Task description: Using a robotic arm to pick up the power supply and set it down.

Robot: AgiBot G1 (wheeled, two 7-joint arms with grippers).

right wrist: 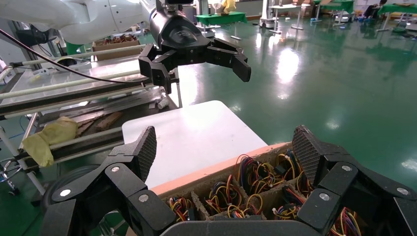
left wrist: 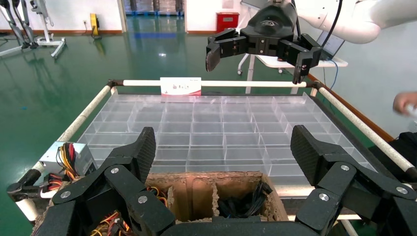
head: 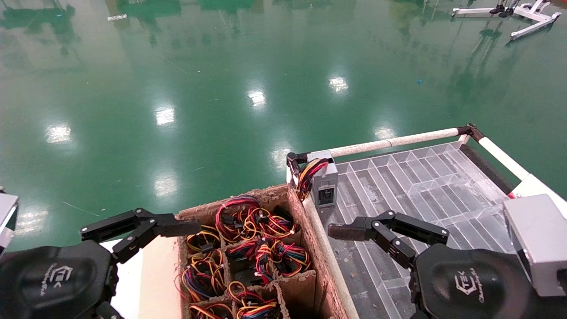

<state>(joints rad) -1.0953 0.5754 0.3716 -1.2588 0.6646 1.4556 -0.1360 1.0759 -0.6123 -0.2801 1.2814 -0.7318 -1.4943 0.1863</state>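
Power supply [head: 324,185] stands upright in the far left corner of the clear tray [head: 425,177], wires [head: 308,175] spilling left. Right claw [head: 354,230] hovers wide and empty just short of it, apart. Left claw [head: 146,228] wide, beside the cardboard box [head: 305,221] of wired units.

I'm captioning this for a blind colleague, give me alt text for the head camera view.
A grey power supply stands in the far left corner of a clear divided tray, beside a cardboard box of wired units. Both black pincers, left pincer and right pincer, hover open and empty, the right one above the tray.
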